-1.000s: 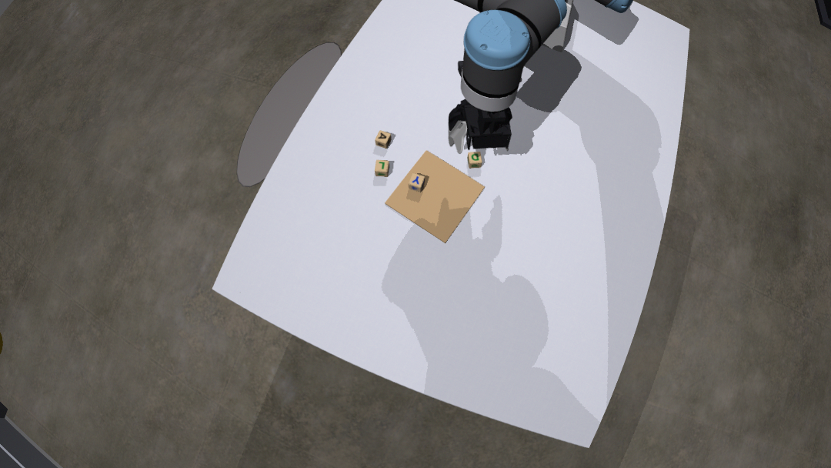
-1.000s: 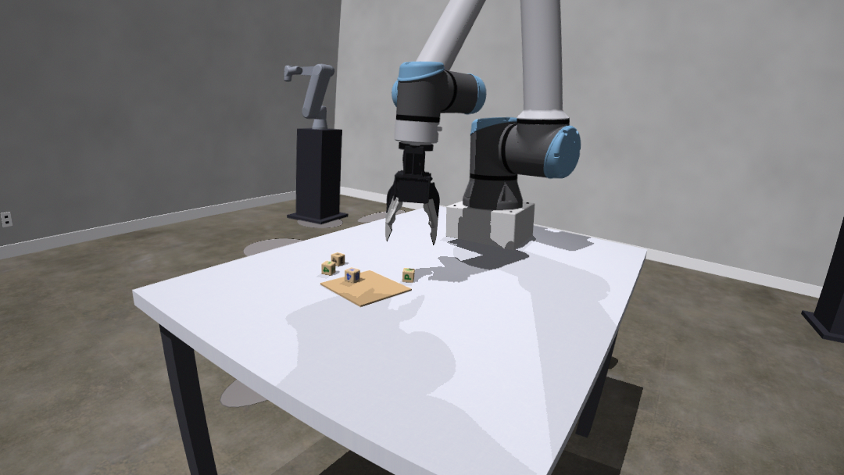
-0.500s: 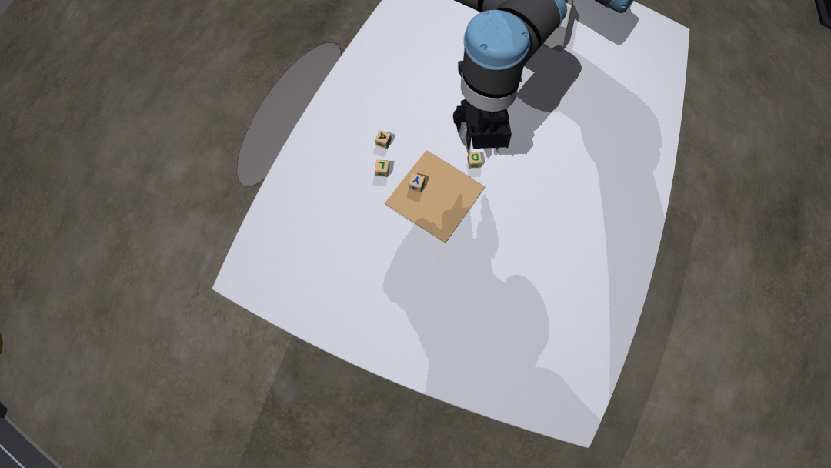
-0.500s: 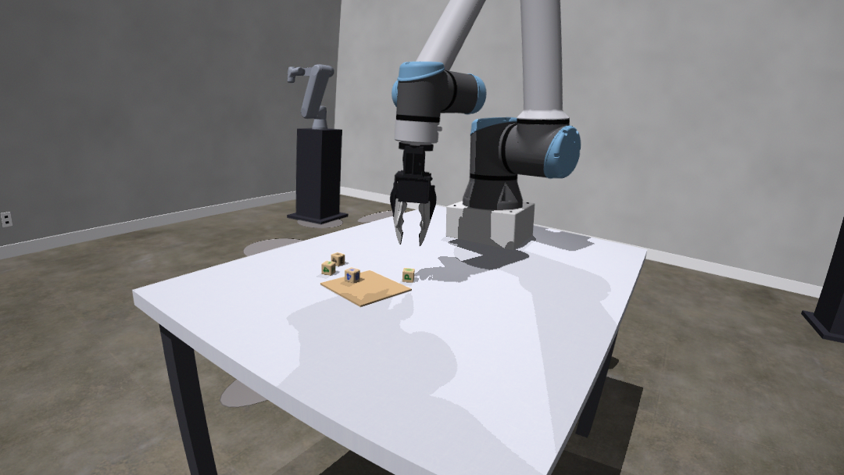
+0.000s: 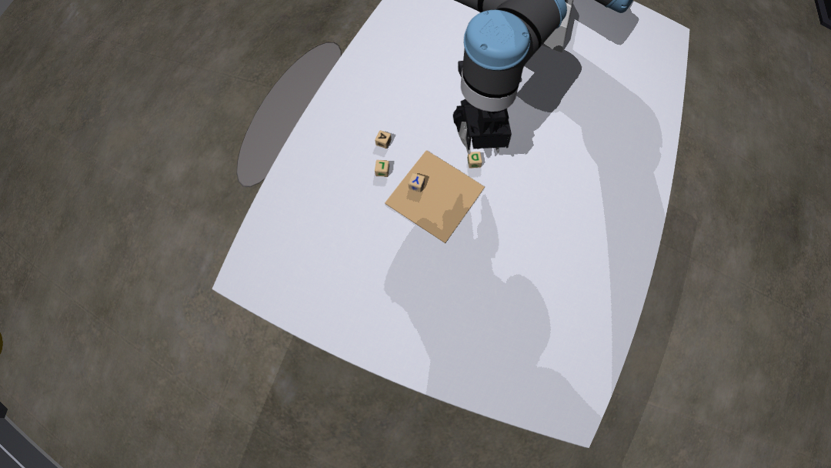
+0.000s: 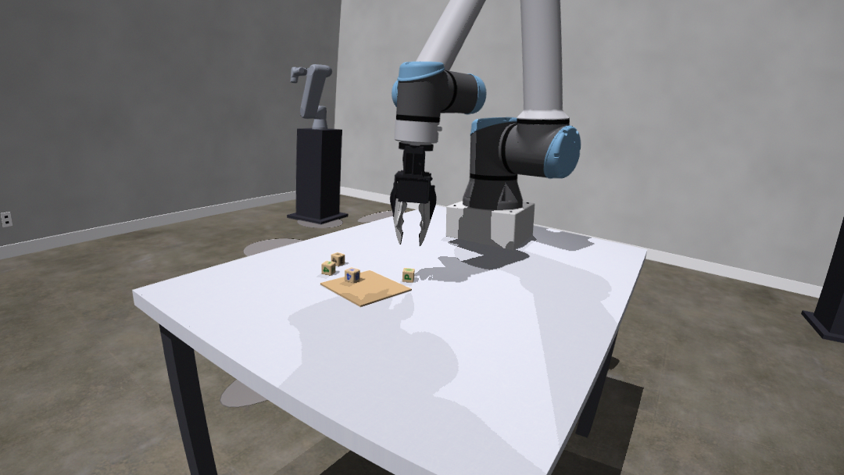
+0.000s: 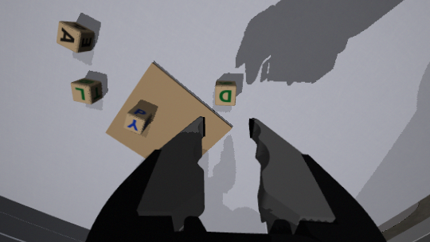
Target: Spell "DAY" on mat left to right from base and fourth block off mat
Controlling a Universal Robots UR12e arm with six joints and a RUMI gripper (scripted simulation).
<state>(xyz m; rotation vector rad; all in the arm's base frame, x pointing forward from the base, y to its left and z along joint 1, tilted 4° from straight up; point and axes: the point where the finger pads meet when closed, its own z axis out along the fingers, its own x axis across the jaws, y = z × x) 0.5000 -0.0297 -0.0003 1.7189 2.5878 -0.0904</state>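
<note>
Wooden Y letter block (image 5: 416,182) (image 6: 352,275) (image 7: 136,120) on the tan square mat (image 5: 442,200) (image 6: 366,290) (image 7: 167,103), D block (image 5: 475,159) (image 6: 408,275) (image 7: 225,94) just off its edge, A block (image 5: 382,139) (image 6: 337,259) (image 7: 73,37) and L block (image 5: 381,168) (image 6: 328,268) (image 7: 86,91) near each other off the mat, all on a white surface (image 5: 314,249) (image 6: 224,330) (image 7: 318,119), pincer (image 5: 478,148) (image 6: 410,243) (image 7: 226,119) partly spread above, gripping nothing.

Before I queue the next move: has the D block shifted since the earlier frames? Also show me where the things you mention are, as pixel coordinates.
No. The D block (image 5: 475,159) (image 6: 408,275) (image 7: 225,95) sits in the same spot beside the mat (image 5: 445,174) (image 6: 372,283) (image 7: 163,91) in the top view.
</note>
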